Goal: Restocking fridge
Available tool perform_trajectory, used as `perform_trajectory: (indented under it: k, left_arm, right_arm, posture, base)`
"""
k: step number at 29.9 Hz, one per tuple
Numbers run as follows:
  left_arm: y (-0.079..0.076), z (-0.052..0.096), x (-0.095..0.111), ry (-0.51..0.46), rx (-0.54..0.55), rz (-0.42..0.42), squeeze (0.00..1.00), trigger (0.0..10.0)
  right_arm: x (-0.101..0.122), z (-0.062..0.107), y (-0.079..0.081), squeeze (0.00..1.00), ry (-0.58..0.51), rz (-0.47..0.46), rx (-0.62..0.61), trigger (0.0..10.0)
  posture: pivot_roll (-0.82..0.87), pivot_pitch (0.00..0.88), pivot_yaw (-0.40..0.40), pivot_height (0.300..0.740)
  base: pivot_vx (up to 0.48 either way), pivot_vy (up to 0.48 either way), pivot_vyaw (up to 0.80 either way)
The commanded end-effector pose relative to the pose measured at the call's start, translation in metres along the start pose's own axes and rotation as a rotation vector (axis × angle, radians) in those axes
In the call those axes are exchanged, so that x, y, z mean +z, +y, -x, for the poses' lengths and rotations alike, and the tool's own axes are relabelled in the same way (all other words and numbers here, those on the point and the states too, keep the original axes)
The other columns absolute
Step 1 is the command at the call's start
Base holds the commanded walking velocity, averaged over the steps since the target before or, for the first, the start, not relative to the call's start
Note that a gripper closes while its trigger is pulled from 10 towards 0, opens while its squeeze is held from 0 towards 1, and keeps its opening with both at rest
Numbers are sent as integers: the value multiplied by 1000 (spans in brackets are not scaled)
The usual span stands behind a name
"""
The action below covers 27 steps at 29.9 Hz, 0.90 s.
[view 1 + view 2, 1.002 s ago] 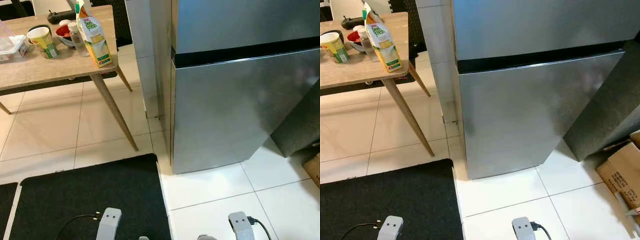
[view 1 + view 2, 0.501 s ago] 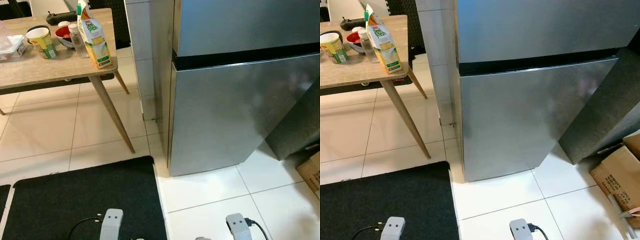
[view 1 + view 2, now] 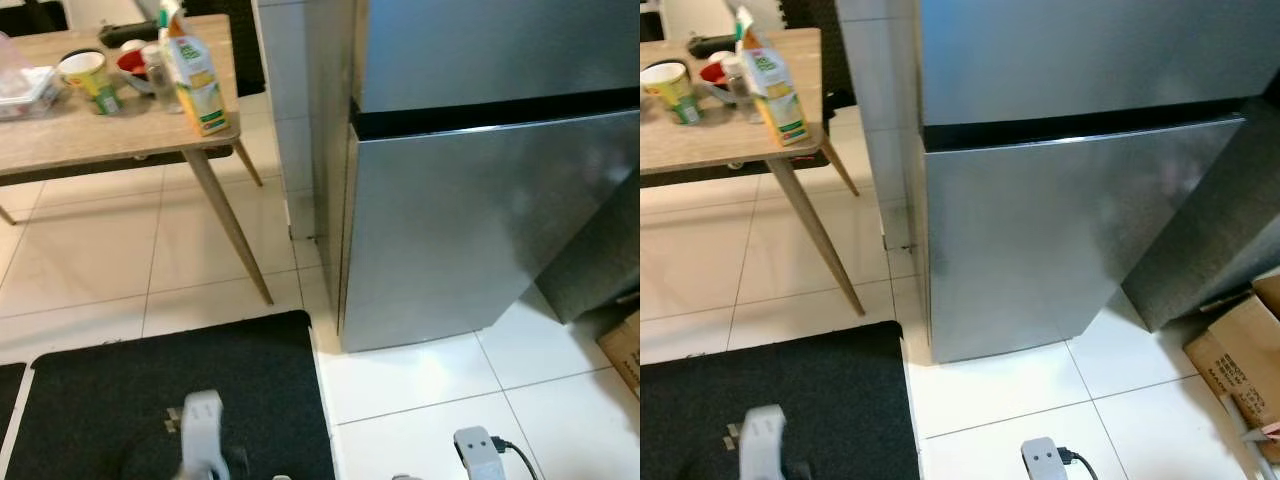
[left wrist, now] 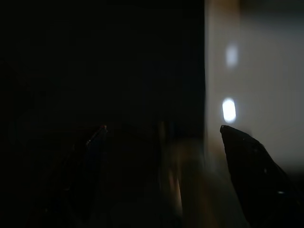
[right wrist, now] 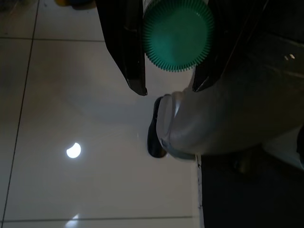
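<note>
Right tool [image 5: 168,71] is clamped around a green ribbed-cap bottle [image 5: 177,35] low over the white tiled floor [image 3: 90,260], left tool's [image 4: 161,156] grip I can't tell, and the closed steel fridge [image 3: 470,210] means fumbling that door could drop it.

I see a steel fridge [image 3: 1070,190] filling the upper right of the frame, both doors closed. At upper left a wooden table [image 3: 710,150] carries a juice carton [image 3: 773,88], a cup [image 3: 672,90] and a red bowl [image 3: 712,75]. A black mat [image 3: 830,400] lies lower left, a cardboard box [image 3: 1240,360] at the right edge.
</note>
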<state>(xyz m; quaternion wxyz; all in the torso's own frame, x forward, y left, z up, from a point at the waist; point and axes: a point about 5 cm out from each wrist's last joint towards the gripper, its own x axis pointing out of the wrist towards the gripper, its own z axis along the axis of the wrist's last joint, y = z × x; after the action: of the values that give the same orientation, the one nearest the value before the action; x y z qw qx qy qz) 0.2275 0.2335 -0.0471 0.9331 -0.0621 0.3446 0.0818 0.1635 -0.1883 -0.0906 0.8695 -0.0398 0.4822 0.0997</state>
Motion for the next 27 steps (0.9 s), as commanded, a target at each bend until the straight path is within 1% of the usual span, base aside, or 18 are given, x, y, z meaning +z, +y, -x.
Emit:
perform_trajectory:
  k: [1,2,3,6,7,8,10,13,14,15,16,17,19,20,22,24,26,27]
  left_arm:
    - [9,1,1,-9,35,15,0,10000]
    - [14,-4,31,-95,66,17,0,10000]
    - [14,-4,31,-95,66,17,0,10000]
    - [20,-7,91,-269,80,20,0,10000]
    - [20,-7,106,-313,75,21,0,10000]
    - [20,-7,106,-313,75,21,0,10000]
    - [8,-4,152,-467,-25,30,0,10000]
    - [6,-4,157,-484,-41,33,0,10000]
    - [-5,-3,170,-521,-107,0,0,10000]
    - [-5,-3,170,-521,-107,0,0,10000]
    - [-17,-1,180,-554,-179,-43,0,10000]
    - [-17,-1,180,-554,-179,-43,0,10000]
    - [-39,4,196,-622,-322,-104,0,10000]
    - [-44,6,200,-643,-366,-110,0,10000]
    - [-50,9,207,-673,-429,-113,0,10000]
    - [-52,10,210,-680,-447,-113,0,10000]
    - [-66,18,225,-733,-580,-139,0,10000]
    - [-66,18,225,-733,-580,-139,0,10000]
  right_arm:
    - [-9,1,4,0,29,-28,15,10000]
    - [-7,0,2,0,26,-38,7,10000]
    - [-7,0,2,0,26,-38,7,10000]
    - [0,-1,1,0,6,-60,-4,10000]
    - [1,-1,1,0,1,-66,-7,10000]
    - [1,-1,1,0,1,-66,-7,10000]
    - [1,-1,0,0,0,-76,-14,10000]
    - [0,0,0,0,0,-78,-15,10000]
    - [-1,0,-1,0,5,-74,-15,10000]
    - [-1,0,-1,0,5,-74,-15,10000]
    - [-2,0,-2,0,10,-70,-17,10000]
    - [-2,0,-2,0,10,-70,-17,10000]
    - [-6,1,-4,0,19,-69,-21,10000]
    - [-7,2,-4,0,21,-70,-22,10000]
    - [-8,2,-4,0,22,-73,-24,10000]
    - [-8,2,-4,0,22,-73,-25,10000]
    - [-10,2,-3,0,22,-81,-31,10000]
    - [-10,2,-3,0,22,-81,-31,10000]
  posture:
    - [-98,144,4,740]
    - [-106,126,11,740]
    - [-106,126,11,740]
    - [-118,106,19,740]
    - [-120,104,21,740]
    - [-120,104,21,740]
    - [-124,99,24,740]
    - [-124,99,24,740]
    - [-117,89,21,740]
    - [-117,89,21,740]
    - [-116,85,21,740]
    - [-116,85,21,740]
    - [-124,75,24,740]
    - [-126,75,26,740]
    - [-127,91,29,740]
    - [-127,91,29,740]
    - [-123,116,33,740]
    - [-123,116,33,740]
  base:
    - [0,0,0]
    - [0,0,0]
    - [0,0,0]
    - [0,0,0]
    - [0,0,0]
    - [0,0,0]
    - [0,0,0]
    - [0,0,0]
    - [0,0,0]
    - [0,0,0]
    - [0,0,0]
    - [0,0,0]
    - [0,0,0]
    - [0,0,0]
    - [0,0,0]
    - [0,0,0]
    - [0,0,0]
    - [0,0,0]
